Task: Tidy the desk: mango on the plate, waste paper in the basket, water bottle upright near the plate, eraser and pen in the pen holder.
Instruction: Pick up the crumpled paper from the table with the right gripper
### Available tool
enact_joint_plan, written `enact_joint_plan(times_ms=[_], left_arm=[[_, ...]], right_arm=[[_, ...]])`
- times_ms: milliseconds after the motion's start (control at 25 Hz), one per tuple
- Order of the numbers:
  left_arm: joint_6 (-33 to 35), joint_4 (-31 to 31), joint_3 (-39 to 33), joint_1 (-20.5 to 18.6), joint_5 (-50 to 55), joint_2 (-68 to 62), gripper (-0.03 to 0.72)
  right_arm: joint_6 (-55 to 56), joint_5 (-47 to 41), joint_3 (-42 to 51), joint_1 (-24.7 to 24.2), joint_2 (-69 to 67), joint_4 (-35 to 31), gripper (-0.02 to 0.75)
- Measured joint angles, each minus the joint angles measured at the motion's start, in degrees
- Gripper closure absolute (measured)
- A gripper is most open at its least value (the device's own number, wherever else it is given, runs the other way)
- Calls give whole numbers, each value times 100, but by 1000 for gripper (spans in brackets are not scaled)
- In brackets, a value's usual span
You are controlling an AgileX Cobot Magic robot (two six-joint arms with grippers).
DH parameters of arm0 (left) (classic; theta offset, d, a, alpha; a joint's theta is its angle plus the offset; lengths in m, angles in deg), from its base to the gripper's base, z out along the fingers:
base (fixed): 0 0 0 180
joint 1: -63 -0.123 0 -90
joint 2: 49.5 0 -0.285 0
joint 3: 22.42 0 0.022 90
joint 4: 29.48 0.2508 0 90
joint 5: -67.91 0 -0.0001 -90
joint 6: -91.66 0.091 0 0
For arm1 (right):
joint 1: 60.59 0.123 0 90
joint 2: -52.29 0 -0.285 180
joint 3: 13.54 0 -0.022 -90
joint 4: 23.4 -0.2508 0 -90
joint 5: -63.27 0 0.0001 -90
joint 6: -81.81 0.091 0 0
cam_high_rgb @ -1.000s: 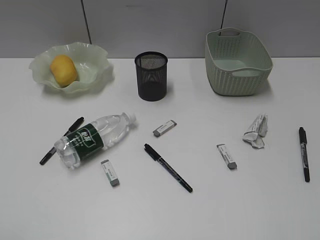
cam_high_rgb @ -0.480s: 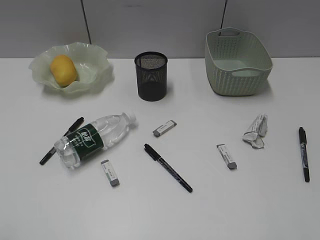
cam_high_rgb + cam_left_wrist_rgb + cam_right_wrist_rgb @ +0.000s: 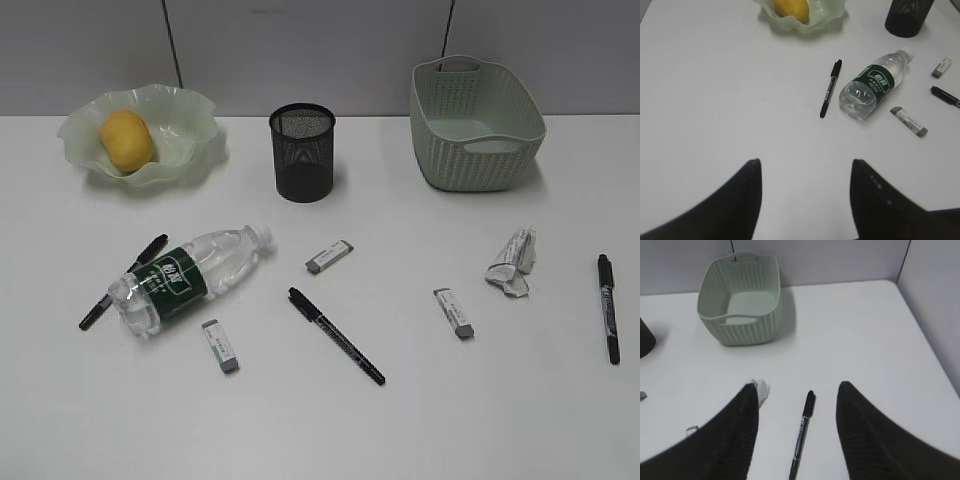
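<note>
Nothing moved since a second ago; everything lying just where it was.

Nearest of all, down at the bottom of each wrist view, two dark grippers: left gripper (image 3: 805,200) spread wide over bare desk (image 3: 320,430), holding nothing; right gripper (image 3: 797,435) spread wide too, with a black pen (image 3: 802,437) lying on the desk between its fingers, not pinched.

Places told from the pen holder (image 3: 302,152), the black mesh cup:

Closest to the front, a middle pen (image 3: 336,335) and a grey-tipped eraser (image 3: 220,346), both well in front of the cup. Another eraser (image 3: 453,312) in front and off to the right. Water bottle (image 3: 188,278) lying on its side, in front and to the left, cap pointing toward the cup. A third pen (image 3: 123,281) just beside the bottle's far left side. One more eraser (image 3: 329,256) right in front of the cup. Waste paper (image 3: 512,262) crumpled, far right and forward.

Level with the cup: plate (image 3: 190,120) to the left with the mango (image 3: 126,139) sitting inside; basket (image 3: 476,150) to the right.
</note>
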Motion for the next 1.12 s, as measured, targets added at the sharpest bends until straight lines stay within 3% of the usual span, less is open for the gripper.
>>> enact_joint_plan(times_ms=[160,480,760,1120], left_arm=[[0,31,-5,0,0,0,261],[0,23,-1,0,0,0,261],[0,34,-1,0,0,0,263],[0,34,-1,0,0,0,263]], right_arm=[[0,-197,-599,0,-1489,-361,332],[0,-1423,-2026,59,-4066,-1424,332],[472,-1540,-2769,669,-5597,-1468,332],[956,-1525,-3422,902,-6958,-1379,332]])
